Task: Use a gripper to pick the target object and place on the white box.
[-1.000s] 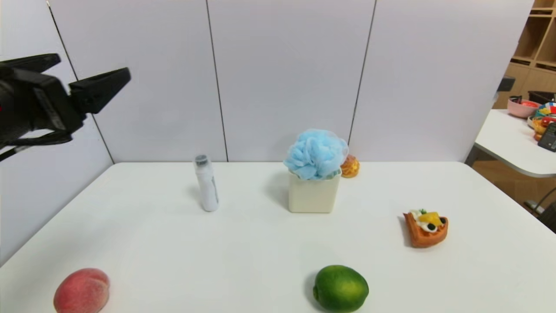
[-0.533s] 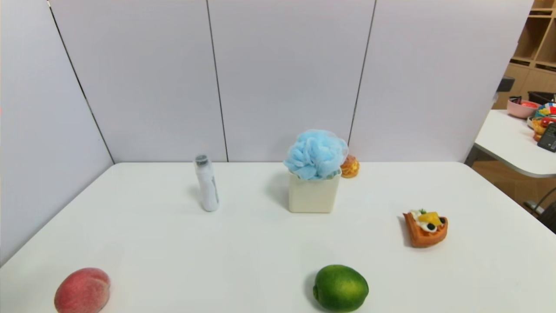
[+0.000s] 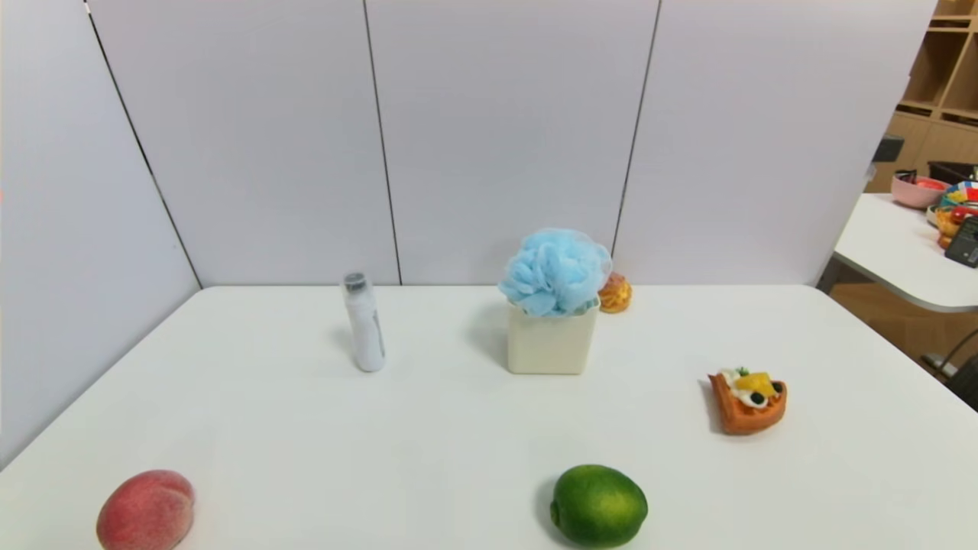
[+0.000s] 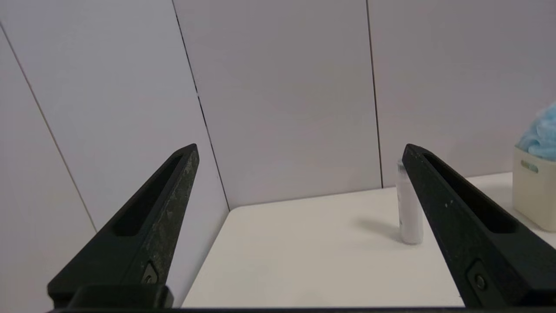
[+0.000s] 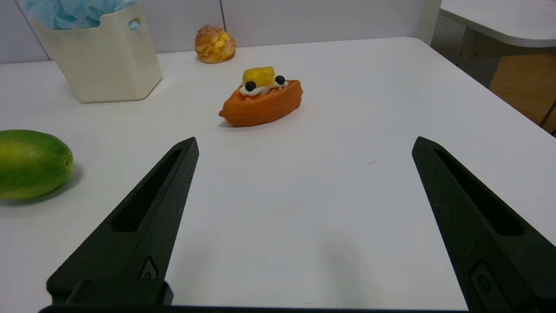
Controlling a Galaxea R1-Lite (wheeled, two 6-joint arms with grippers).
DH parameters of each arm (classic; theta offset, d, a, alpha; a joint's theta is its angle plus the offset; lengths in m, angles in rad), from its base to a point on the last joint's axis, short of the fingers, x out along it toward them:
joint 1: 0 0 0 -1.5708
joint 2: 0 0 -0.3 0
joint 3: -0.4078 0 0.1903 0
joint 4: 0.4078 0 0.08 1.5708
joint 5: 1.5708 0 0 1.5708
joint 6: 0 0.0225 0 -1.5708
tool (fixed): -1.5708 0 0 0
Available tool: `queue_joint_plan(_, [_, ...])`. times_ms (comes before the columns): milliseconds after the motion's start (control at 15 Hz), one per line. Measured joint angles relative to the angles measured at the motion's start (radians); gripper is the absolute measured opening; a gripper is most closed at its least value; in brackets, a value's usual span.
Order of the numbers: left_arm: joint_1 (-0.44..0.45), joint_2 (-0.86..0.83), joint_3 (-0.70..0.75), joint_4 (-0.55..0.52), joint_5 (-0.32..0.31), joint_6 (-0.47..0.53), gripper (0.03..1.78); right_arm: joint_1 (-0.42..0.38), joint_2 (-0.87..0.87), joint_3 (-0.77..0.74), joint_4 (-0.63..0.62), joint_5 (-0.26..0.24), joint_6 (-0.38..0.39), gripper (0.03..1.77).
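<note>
Left pincer [image 4: 299, 150] has withdrawn from head view.

Pouf [image 3: 556, 272]: light blue, ruffled mesh. Box [image 3: 552, 347]: plain cream-white. Bottle [image 3: 364, 324]: white body, dark grey cap, well ahead of the left pincer [image 4: 299, 152], whose fingers are matt black with pale scuffing. Right pincer [image 5: 304, 145]: plain black. Ahead of it, waffle [image 5: 262, 103]: orange, topped white, yellow and black. Lime [image 5: 30, 163]: green, yellowish patches. Puff [image 5: 214, 43]: golden brown. Peach [image 3: 145, 510]: pinkish red. Desk [image 3: 428, 435]: white.
</note>
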Motion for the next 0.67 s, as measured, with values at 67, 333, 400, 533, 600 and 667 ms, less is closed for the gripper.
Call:
queue_joint_plan(67, [0.010, -0.045, 0.041, 0.009, -0.007, 0.000, 1.69, 0.000, 0.000, 0.000, 0.000, 0.000, 0.000, 1.70])
queue_joint_plan(333, [0.033, -0.176, 0.221, 0.014, -0.026, 0.000, 1.69, 0.000, 0.000, 0.000, 0.000, 0.000, 0.000, 1.70])
queue_joint_plan(400, [0.034, -0.207, 0.264, 0.015, -0.026, -0.001, 1.69, 0.000, 0.000, 0.000, 0.000, 0.000, 0.000, 1.70])
queue_joint_plan(533, [0.034, -0.253, 0.309, 0.064, -0.026, -0.005, 1.69, 0.000, 0.000, 0.000, 0.000, 0.000, 0.000, 1.70])
queue_joint_plan(600, [0.034, -0.265, 0.316, 0.106, -0.026, -0.008, 1.69, 0.000, 0.000, 0.000, 0.000, 0.000, 0.000, 1.70])
queue_joint_plan(667, [0.035, -0.273, 0.320, 0.157, -0.027, -0.013, 1.69, 0.000, 0.000, 0.000, 0.000, 0.000, 0.000, 1.70])
